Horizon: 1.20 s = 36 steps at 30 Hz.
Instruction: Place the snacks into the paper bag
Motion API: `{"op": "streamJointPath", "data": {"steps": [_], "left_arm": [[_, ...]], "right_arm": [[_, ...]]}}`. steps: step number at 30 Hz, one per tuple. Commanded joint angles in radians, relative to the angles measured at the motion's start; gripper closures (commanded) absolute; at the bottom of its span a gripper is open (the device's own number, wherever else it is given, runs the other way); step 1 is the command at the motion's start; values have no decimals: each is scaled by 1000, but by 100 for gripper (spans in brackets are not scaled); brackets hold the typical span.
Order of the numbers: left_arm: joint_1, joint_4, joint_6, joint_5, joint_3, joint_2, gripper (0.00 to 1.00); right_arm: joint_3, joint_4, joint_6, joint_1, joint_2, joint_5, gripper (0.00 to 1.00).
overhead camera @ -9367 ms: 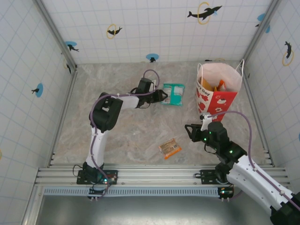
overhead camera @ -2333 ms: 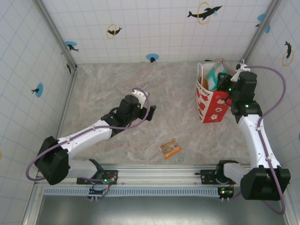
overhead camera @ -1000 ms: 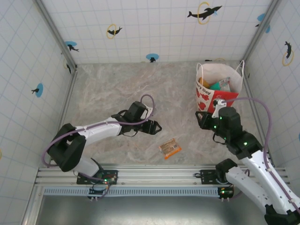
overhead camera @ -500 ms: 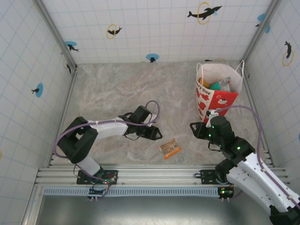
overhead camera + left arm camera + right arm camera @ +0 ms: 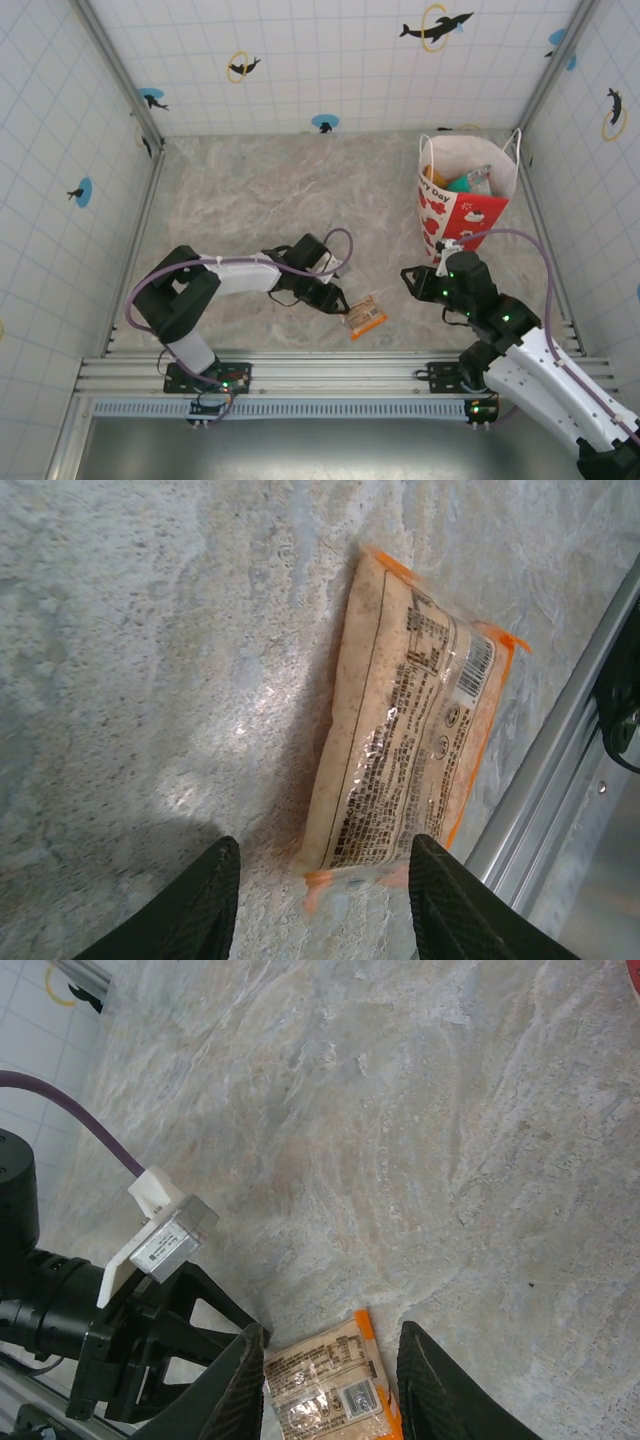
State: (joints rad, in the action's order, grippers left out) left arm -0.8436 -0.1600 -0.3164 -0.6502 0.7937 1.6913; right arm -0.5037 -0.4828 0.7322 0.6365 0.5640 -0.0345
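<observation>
Your bar (image 5: 362, 317) lies at the counter's (image 5: 250, 200) front
the bag (image 5: 465, 205) stands behind it to the right, packets (image 5: 470, 182) inside; left fingers (image 5: 190, 910) just left of it

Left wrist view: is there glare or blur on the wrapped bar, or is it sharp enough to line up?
Left wrist: the wrapped bar is sharp, its print and barcode crisp, with slight sheen on the film; a bright patch and soft shadow lie on the table beside it. Right wrist: crisp, but cut by the bottom edge. Top external: small, evenly lit.
</observation>
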Motion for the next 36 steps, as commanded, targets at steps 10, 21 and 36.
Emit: {"op": "streamJointPath", "data": {"steps": [10,21,36], "left_arm": [[-34,-36,85,-37,14,91,72],[-35,-22,102,9,6,6,100],[-25,161,69,89,-60,-224,100]], "right_arm": [[8,20,0,17,-13,9,62],[10,36,-20,19,-36,50,62],[99,255,-48,19,-141,77,61]]}}
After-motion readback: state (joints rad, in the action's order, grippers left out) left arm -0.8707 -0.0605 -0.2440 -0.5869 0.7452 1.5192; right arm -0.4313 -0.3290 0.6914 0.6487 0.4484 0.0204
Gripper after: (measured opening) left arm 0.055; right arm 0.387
